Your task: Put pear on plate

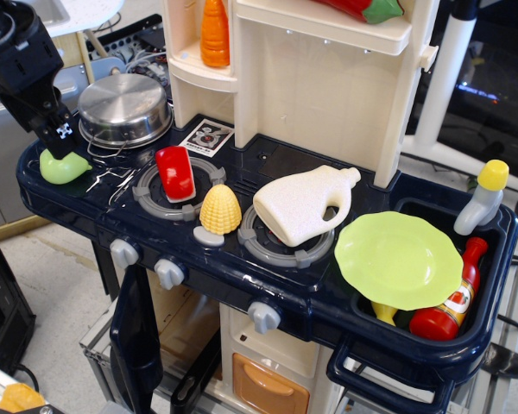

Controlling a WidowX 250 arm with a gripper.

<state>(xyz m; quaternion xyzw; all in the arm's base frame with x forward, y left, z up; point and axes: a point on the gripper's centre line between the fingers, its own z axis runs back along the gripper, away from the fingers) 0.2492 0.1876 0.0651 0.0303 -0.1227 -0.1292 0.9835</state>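
Black tool (59,138) poised over small, smooth light-green plastic pear (62,168) at far-left surface edge, finger spread indiscernible; pear probably light, rigid, slippery, best pinched across rounded belly; lime-green wavy-rimmed plate (399,259) well apart, right

black gripper (59,142) angled down at far left, finger state unclear.

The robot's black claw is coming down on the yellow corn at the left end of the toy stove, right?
Not quite. In the observation.image view the gripper is over the pear, light green, at the left end of the toy stove. The yellow corn sits further right, near the middle burners, untouched.
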